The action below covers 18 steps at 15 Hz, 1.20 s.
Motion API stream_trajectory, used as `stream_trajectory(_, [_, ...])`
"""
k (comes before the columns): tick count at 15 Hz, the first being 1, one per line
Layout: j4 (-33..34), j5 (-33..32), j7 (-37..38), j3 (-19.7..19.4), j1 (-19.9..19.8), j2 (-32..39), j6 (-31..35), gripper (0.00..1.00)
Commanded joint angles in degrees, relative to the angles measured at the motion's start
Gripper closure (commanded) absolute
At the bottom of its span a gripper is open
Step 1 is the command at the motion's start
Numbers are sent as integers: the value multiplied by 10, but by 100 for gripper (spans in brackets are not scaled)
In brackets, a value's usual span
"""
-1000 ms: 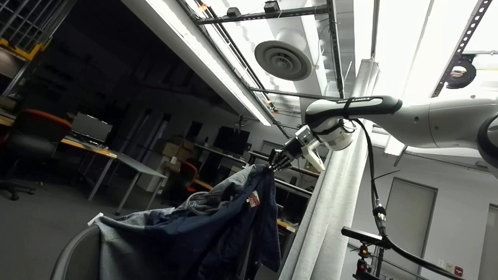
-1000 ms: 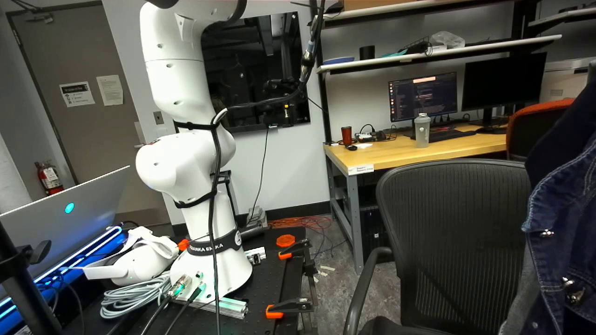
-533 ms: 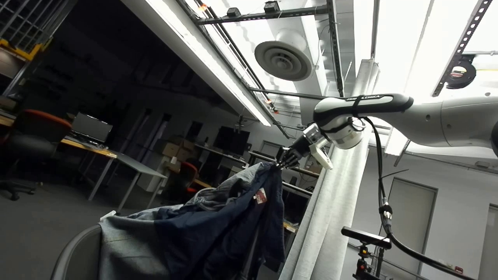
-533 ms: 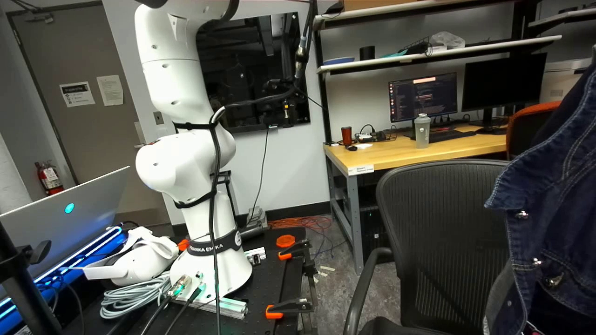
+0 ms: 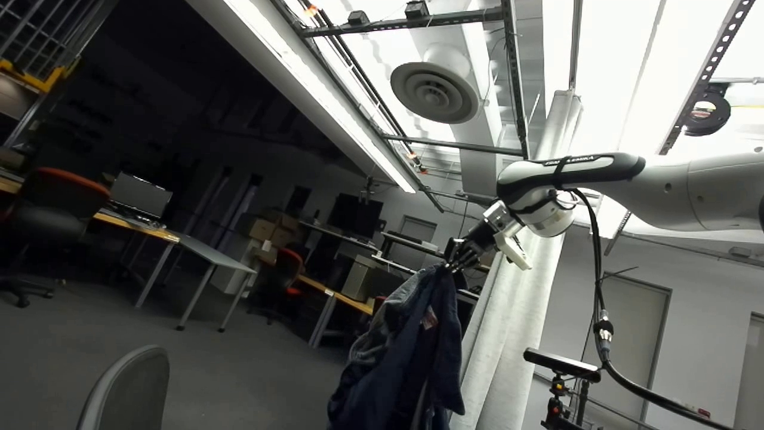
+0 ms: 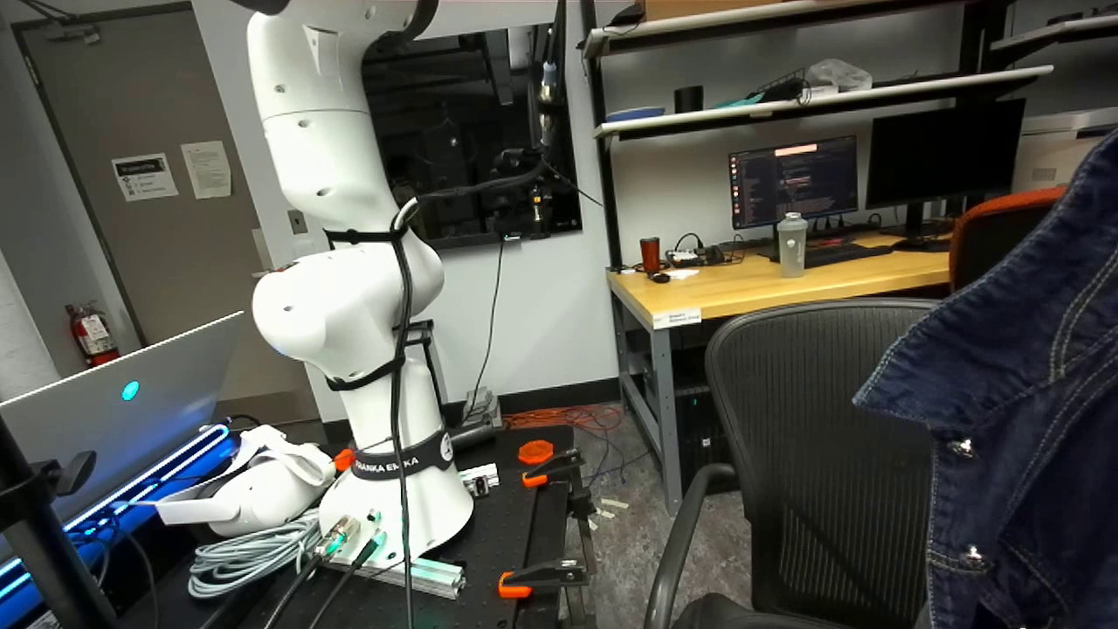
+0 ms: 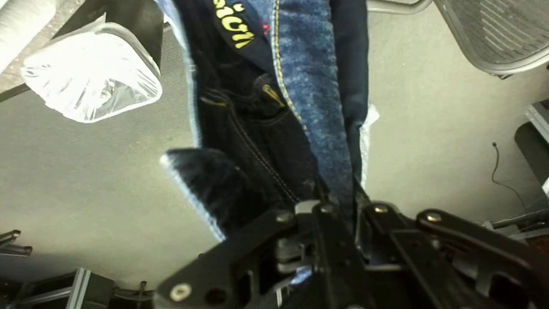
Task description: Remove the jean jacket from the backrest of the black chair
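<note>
Grey floor [image 5: 256, 382] spreads behind the jean jacket [image 5: 394, 370], which hangs from the jaws — they pinch it at its upper end — off the backrest [image 5: 138, 391] of the black chair [image 6: 812, 419] and well apart from it. An exterior view alone shows the jacket's silver buttons [image 6: 963, 448] and, beyond, a wooden desk [image 6: 725, 290] with a red cup [image 6: 650, 255] and a grey bottle [image 6: 792, 246]; the wrist view alone gives yellow lettering [image 7: 234, 25] on the jacket and a white bin liner [image 7: 90, 77].

An exterior view tilts up toward the ceiling [image 5: 621, 71], the wrist view faces the floor [image 7: 116, 180]; all three share the jacket [image 5: 403, 364].
</note>
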Motion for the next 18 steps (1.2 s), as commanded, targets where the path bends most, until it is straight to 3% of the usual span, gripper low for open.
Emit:
stream_trajectory(1, [5, -44, 1, 22, 25, -26, -7, 97])
stream_trajectory(7, [-5, -87, -10, 63, 66, -44, -8, 97])
stream_trajectory(13, [-38, -93, -27, 80, 88, -56, -11, 97])
stream_trajectory(14, [-43, -97, -29, 82, 91, -55, -19, 65])
stream_trajectory(15, [-50, -101, -34, 84, 94, -55, -21, 64])
stream_trajectory(18, [-56, -114, -46, 89, 100, -55, -21, 41])
